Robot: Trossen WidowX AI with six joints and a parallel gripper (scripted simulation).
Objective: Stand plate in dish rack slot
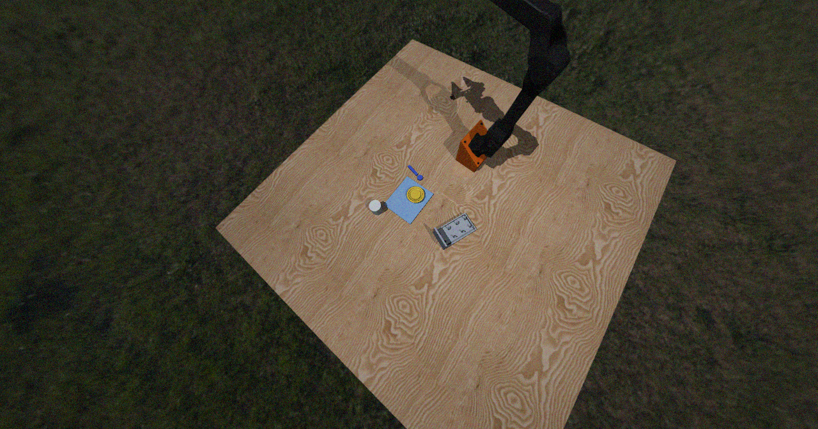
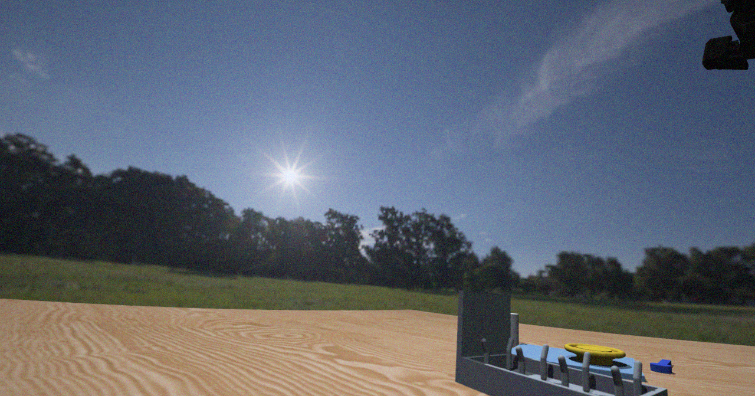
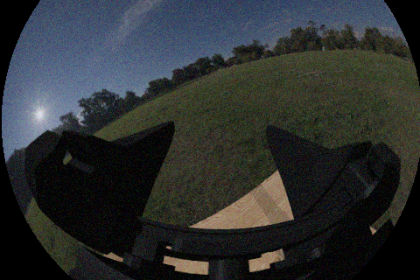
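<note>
While the plate (image 1: 415, 194) lies flat on the mat (image 1: 402, 205), jaws stand apart.

The worktop (image 1: 514, 266) is pale wood with bold swirling grain, matt. The yellow plate (image 1: 415, 194) looks smooth plastic, the grey dish rack (image 1: 454, 231) dull and matt, the pincer (image 3: 219, 146) matt black.
</note>
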